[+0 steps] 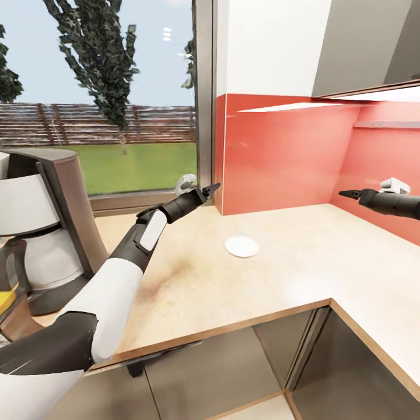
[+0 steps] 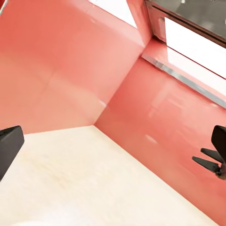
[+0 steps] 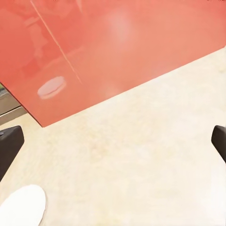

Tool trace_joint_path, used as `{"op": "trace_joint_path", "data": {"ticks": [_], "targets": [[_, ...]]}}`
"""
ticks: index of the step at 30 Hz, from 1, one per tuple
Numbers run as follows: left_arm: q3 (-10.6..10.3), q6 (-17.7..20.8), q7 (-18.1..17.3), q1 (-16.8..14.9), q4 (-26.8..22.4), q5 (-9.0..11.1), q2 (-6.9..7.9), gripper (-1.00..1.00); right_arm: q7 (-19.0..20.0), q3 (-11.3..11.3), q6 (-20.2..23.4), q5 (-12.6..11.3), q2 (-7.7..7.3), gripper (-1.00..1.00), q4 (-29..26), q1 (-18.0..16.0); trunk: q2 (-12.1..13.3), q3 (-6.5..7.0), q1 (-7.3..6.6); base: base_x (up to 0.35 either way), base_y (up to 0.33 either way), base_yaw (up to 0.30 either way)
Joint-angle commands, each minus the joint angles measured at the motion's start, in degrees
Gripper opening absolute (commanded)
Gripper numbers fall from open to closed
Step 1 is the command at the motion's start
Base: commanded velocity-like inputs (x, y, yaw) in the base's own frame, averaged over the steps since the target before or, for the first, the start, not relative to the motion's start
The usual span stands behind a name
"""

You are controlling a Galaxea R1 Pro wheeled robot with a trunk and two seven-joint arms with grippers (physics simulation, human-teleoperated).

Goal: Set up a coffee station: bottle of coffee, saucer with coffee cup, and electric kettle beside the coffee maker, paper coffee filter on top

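Note:
The coffee maker (image 1: 41, 221), black with a white front and a pale carafe, stands on the light wood countertop (image 1: 280, 291) at the far left. A small white saucer (image 1: 241, 246) lies flat mid-counter with nothing on it, and its edge also shows in the right wrist view (image 3: 21, 205). My left gripper (image 1: 210, 188) hovers above the counter by the window corner, left of and beyond the saucer. Its fingertips (image 2: 7, 146) stand wide apart and empty. Over the right counter wing my right gripper (image 1: 347, 193) is open too, with nothing between its fingertips (image 3: 9, 146).
A red backsplash (image 1: 280, 151) lines the corner, with a thin grey ledge (image 1: 385, 124) high on the right wall. A window (image 1: 116, 116) is behind the left counter. A yellow patch (image 1: 4, 300) shows at the left edge by the coffee maker. Dark cabinet fronts (image 1: 233, 367) are below.

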Motion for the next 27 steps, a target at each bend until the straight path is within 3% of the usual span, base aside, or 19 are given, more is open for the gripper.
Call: {"op": "trace_joint_path", "data": {"ticks": [1, 7, 11, 18, 27], "targets": [[0.0, 0.5, 0.05, -0.04, -0.05, 0.54, 0.0, 1.0, 0.28, -0.12, 0.29, 0.18, 0.0, 1.0, 0.0, -0.05, -0.03, -0.06, 0.01, 0.191, 0.0, 0.0], [-0.01, 0.5, 0.04, -0.04, -0.14, 0.57, 0.0, 1.0, 0.28, -0.12, 0.29, 0.18, 0.0, 1.0, 0.01, -0.05, -0.03, -0.06, 0.01, 0.215, 0.0, 0.0], [1.06, -0.03, -0.55, -0.76, -1.05, 1.94, 0.0, 1.0, -1.01, -1.43, 1.58, -0.01, -1.3, 1.0, -1.29, -1.37, -0.03, -0.06, 0.01, 0.0, 0.0, 0.0], [1.06, -0.03, -0.55, -1.05, -1.05, 2.07, 0.0, 1.0, -3.26, -1.54, 3.82, -0.01, -3.57, 1.0, -3.54, -3.66, -0.03, -0.06, 0.01, 0.0, 0.0, 0.0], [1.06, -0.03, -0.55, -1.05, -1.05, 2.07, 0.0, 1.0, -6.15, -1.54, 6.73, -0.01, -3.62, 1.0, -5.76, -5.17, -0.03, -0.06, 0.01, 0.0, 0.0, 0.0]]}}
